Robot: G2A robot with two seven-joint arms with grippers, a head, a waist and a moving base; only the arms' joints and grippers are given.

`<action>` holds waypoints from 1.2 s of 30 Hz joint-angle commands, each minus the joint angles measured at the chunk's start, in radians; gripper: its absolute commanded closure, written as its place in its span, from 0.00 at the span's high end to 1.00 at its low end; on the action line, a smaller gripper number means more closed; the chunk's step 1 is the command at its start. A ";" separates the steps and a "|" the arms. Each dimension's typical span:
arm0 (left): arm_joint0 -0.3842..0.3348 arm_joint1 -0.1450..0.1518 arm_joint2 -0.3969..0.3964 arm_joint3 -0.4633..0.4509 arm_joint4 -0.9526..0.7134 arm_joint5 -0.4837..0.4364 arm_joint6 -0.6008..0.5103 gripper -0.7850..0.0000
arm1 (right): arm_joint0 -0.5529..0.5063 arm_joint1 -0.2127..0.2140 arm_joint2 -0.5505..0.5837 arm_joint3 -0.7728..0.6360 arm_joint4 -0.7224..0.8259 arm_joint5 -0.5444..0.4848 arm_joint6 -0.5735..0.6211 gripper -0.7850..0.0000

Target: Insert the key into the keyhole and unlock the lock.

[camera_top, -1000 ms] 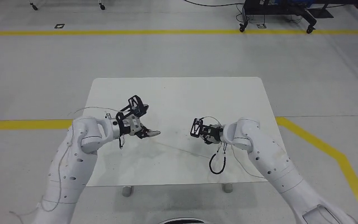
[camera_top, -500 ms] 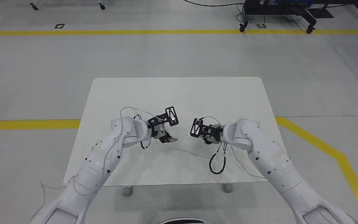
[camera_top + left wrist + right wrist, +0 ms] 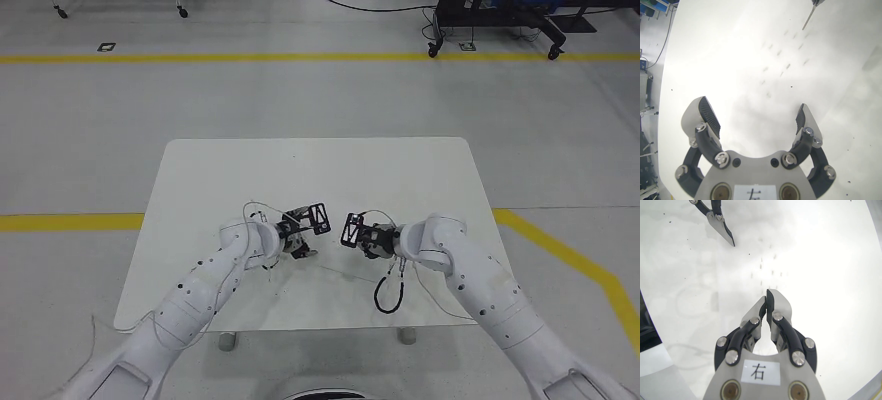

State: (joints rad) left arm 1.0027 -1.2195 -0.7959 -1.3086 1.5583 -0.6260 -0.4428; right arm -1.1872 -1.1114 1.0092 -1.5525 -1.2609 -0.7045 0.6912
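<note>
My left gripper (image 3: 313,232) hangs low over the middle of the white table (image 3: 420,170), open, with nothing between its ribbed pads (image 3: 709,115). In its own wrist view the left gripper (image 3: 753,106) has bare tabletop beneath it. Just to its right and facing it, a short gap away, my right gripper (image 3: 347,229) is shut on nothing. In the right wrist view the right gripper (image 3: 766,295) has its pads pressed together, and one left finger (image 3: 723,230) shows farther off. The thin tip of the right fingers (image 3: 808,19) is in the left wrist view.
Faint short marks (image 3: 783,56) and small dark specks dot the tabletop between the grippers. A black cable loop (image 3: 388,292) hangs from the right arm near the table's front edge. Bare table stretches behind and to both sides.
My left arm has swung right from the table's left side to the middle, close to the right gripper, staying open. The right arm has not moved.
</note>
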 commanded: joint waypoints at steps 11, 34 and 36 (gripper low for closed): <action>0.037 0.016 -0.059 -0.061 0.016 0.014 0.036 1.00 | -0.097 0.032 0.141 -0.046 0.085 -0.044 -0.195 0.00; 0.227 0.113 -0.438 -0.252 -0.249 -0.280 0.327 1.00 | -0.164 0.039 0.186 -0.029 0.224 -0.039 -0.337 0.00; 0.213 0.119 -0.461 -0.215 -0.338 -0.361 0.328 1.00 | -0.170 0.036 0.183 -0.017 0.275 -0.033 -0.356 0.00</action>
State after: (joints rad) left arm 1.2230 -1.1031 -1.2469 -1.5450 1.2764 -0.9355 -0.1136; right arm -1.3549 -1.0740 1.1940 -1.5752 -1.0143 -0.7392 0.3436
